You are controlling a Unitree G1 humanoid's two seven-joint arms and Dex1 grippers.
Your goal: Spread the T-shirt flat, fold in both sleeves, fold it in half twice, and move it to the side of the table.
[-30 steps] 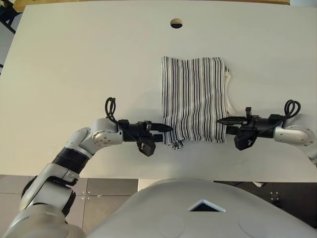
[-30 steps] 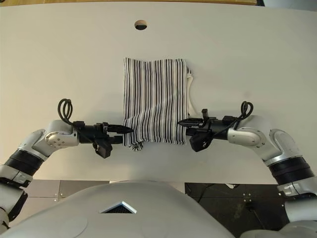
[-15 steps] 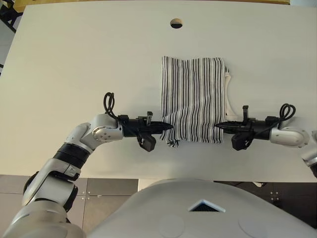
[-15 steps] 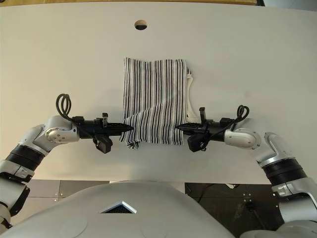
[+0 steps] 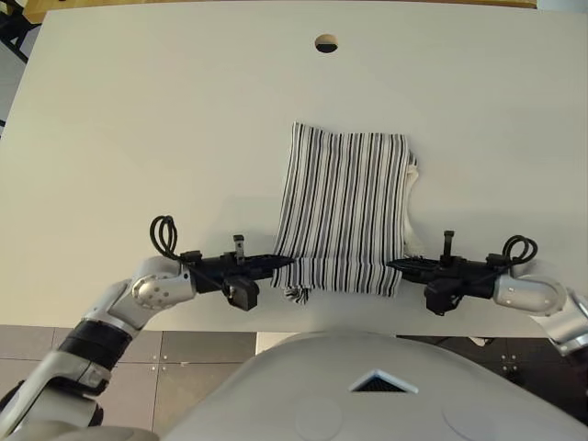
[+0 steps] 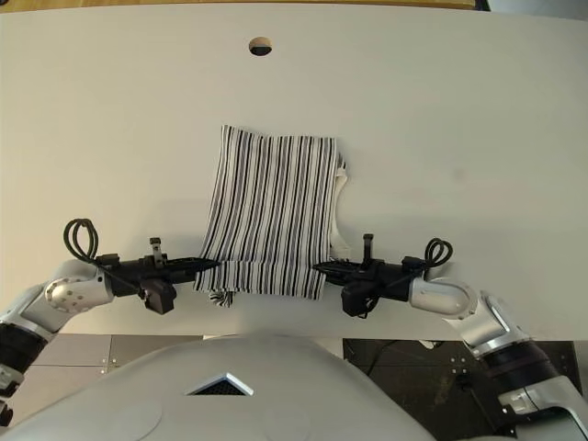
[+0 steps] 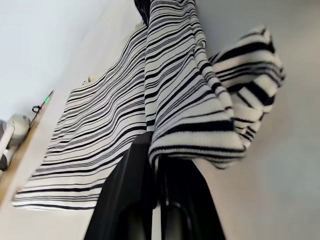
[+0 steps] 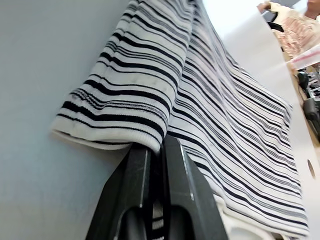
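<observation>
A black-and-white striped T-shirt (image 5: 344, 207) lies folded into a narrow panel on the white table (image 5: 147, 138); its far edge rests on the table and its near edge is raised. At the near left corner my left gripper (image 5: 287, 262) is shut on the cloth, and a small bunched piece (image 7: 250, 95) hangs beside it. My right gripper (image 5: 393, 265) is shut on the near right corner, where the hem (image 8: 115, 122) drapes over its fingers. Both grippers sit close to the table's near edge.
A round cable hole (image 5: 325, 42) sits in the table at the far middle. Bare tabletop spreads to the left and right of the shirt. The table's near edge (image 5: 230, 326) runs just below both grippers.
Both grippers have pulled the shirt's near edge toward the table's near edge, dragging the whole shirt nearer to me.
</observation>
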